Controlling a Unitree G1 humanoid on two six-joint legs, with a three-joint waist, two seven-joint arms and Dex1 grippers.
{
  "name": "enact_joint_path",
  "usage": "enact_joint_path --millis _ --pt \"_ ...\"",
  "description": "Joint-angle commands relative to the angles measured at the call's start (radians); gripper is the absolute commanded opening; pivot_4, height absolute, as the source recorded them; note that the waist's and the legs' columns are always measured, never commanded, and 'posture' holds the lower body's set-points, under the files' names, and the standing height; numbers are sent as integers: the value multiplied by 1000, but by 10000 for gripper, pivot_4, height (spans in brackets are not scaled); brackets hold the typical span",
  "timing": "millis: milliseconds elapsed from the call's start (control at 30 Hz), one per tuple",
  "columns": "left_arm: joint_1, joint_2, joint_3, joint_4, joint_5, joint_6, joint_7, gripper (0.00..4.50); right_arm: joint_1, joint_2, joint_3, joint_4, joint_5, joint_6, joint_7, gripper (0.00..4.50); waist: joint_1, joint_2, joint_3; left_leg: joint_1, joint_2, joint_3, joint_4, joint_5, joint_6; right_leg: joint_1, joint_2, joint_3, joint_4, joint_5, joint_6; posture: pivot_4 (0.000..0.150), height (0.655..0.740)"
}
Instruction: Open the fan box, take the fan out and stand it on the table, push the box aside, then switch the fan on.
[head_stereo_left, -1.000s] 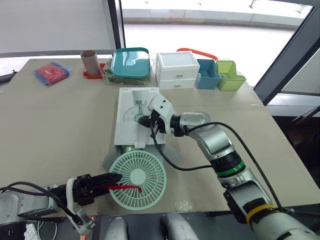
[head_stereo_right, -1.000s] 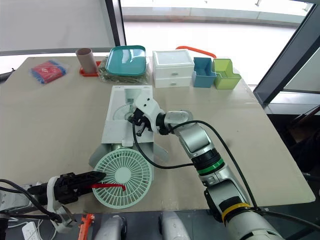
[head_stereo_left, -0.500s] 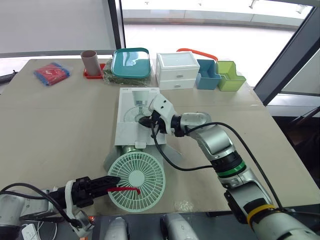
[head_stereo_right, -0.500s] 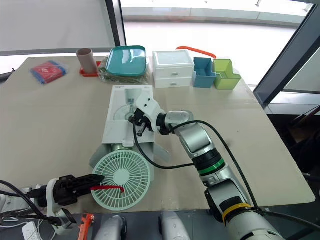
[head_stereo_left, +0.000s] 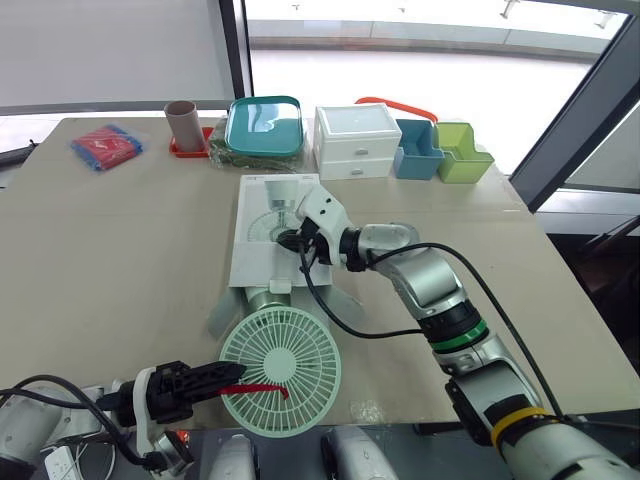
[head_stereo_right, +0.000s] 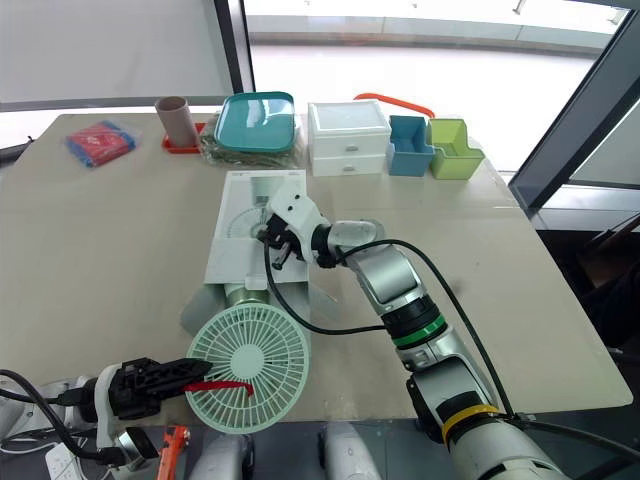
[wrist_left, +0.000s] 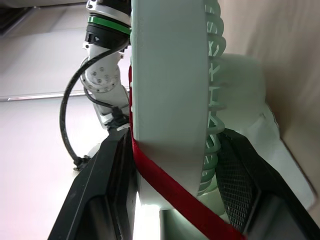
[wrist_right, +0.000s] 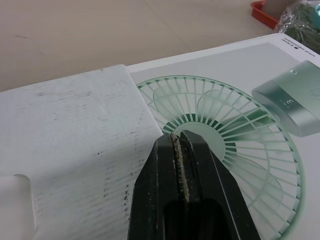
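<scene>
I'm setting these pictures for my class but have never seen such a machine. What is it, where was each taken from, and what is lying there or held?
It is a two-armed robot. Two pictures come from cameras in its head, looking down on the table; two come from cameras on its wrists. The left gripper grips the rim of a green fan, part-way out of its white box. The right gripper, closed, rests on the box. Along the far edge stand drawers and small bins.

Head stereo pair down over table (shared scene), wrist cameras close up
</scene>
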Motion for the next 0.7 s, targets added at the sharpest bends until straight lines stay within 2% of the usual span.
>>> enact_joint_path --millis 33,167,267,467,700 --pt "11 16 -32 -101 -146 -25 -54 19378 -8 0 -10 23 -14 4 -7 0 0 0 0 0 0 0 0 0 0 0 0 0 0 0 0 1500 7400" --pt "26 28 -31 -120 -262 -32 -151 19378 -7 -4 -12 15 -14 6 -5 0 1 0 0 0 0 0 0 0 0 0 -1 -2 0 0 0 1500 7400" --pt "6 71 -26 -157 -477 -24 -299 19378 1 -7 -9 6 -16 9 -2 0 3 0 0 0 0 -1 0 0 0 0 -1 -3 0 0 0 1500 7400" --pt "33 148 12 -212 -794 -7 -499 19378 7 -6 -8 -2 -17 12 2 0 5 0 0 0 -1 0 0 0 0 0 0 -4 0 0 0 1500 7400" --pt "139 191 70 -204 -1025 -44 -655 19378 6 -3 -5 4 -20 5 9 0 7 1 1 0 -1 0 1 0 0 0 1 -5 0 0 0 1500 7400"
